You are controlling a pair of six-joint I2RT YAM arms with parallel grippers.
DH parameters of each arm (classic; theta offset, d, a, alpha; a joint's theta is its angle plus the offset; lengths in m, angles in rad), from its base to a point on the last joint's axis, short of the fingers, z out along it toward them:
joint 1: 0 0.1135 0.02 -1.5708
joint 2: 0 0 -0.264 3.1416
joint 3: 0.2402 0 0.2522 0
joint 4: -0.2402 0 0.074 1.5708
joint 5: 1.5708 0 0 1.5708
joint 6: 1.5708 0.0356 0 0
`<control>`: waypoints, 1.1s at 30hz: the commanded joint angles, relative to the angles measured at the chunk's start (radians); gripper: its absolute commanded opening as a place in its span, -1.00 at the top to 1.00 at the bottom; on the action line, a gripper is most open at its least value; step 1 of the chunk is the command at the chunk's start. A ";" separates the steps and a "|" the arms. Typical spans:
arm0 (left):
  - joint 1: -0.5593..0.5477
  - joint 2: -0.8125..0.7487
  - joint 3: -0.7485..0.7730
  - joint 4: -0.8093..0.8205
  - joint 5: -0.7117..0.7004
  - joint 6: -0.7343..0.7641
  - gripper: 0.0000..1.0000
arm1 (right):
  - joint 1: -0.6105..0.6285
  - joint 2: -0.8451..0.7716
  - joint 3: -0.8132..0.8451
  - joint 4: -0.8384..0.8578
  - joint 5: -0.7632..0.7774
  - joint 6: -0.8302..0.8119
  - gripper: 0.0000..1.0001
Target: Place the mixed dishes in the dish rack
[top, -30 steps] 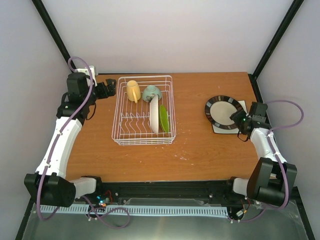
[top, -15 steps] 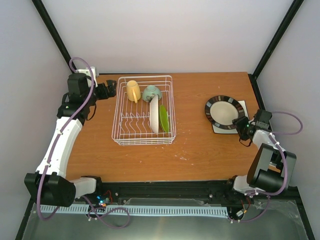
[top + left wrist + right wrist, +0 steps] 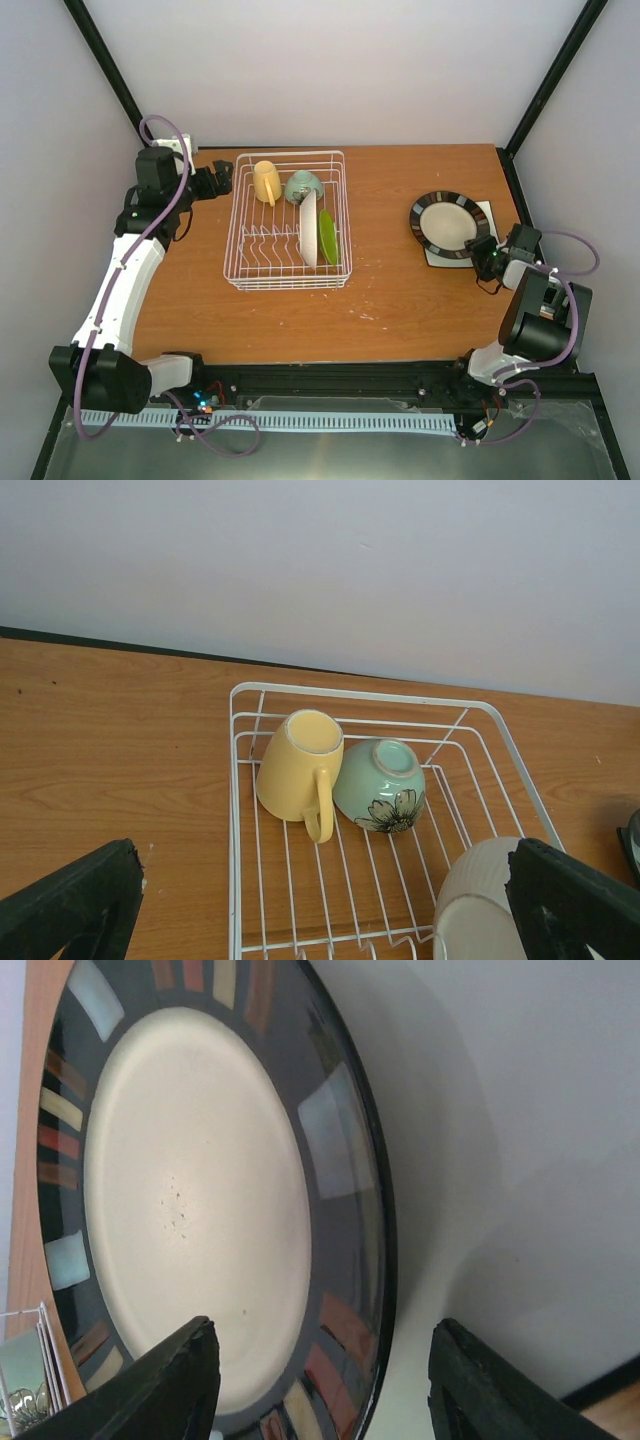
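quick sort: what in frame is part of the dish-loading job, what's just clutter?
Job: dish rack, yellow cup, mint bowl, pale plate, green plate (these four in the rack); dark-rimmed plate, lying on square white plate, out on the table.

Just there: purple cables, black frame posts, small white box at the back-left corner.

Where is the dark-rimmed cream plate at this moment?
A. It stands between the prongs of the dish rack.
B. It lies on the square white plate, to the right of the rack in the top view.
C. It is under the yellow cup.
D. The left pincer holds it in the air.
B: the dark-rimmed cream plate rests on the square white plate, apart from the dish rack.
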 commanded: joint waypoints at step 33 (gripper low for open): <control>0.006 0.012 -0.001 0.037 -0.005 0.022 -0.99 | -0.013 0.209 -0.075 0.342 -0.079 0.084 0.94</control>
